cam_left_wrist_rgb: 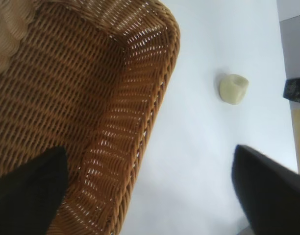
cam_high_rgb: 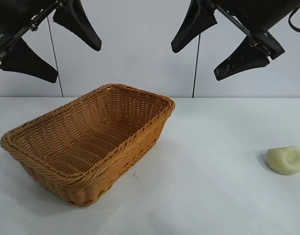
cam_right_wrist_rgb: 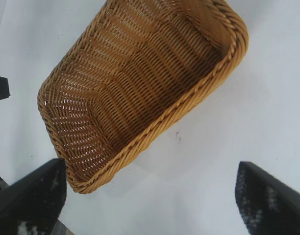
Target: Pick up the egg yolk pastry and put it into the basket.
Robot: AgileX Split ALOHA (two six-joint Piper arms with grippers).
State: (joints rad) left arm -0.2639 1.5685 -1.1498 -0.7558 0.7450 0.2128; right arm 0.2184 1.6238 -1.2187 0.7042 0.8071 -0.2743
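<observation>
1. The left gripper (cam_high_rgb: 54, 46) hangs at the upper left of the exterior frame, high above the table (cam_high_rgb: 199, 196). Its two black fingers are spread wide, with nothing between them.
2. In the left wrist view the same gripper (cam_left_wrist_rgb: 150, 196) shows as two dark fingers at the lower corners of the frame, far apart. One finger (cam_left_wrist_rgb: 27, 191) lies over the basket's weave and the other over bare table.
3. The right gripper (cam_high_rgb: 218, 51) hangs at the upper right of the exterior frame, also well above the table. Its fingers are splayed apart and hold nothing.
4. In the right wrist view that gripper (cam_right_wrist_rgb: 150, 196) appears as two black fingers at the lower left and lower right corners, with open table between them.
5. The basket (cam_high_rgb: 135, 139) sits left of centre in the exterior frame, resting on the table at an angle, one corner toward the lower middle of the frame. It holds nothing.
6. The basket (cam_left_wrist_rgb: 160, 88) fills the left half of the left wrist frame. In the right wrist frame the basket (cam_right_wrist_rgb: 189, 105) runs diagonally across the upper middle.
7. The pastry (cam_high_rgb: 285, 160) lies on the table at the right edge of the exterior frame, below the right gripper and well apart from the basket. Its top is dented.
8. In the left wrist view the pastry (cam_left_wrist_rgb: 233, 88) sits in the upper right part of the frame, on bare table, clear of the basket's rim.
</observation>
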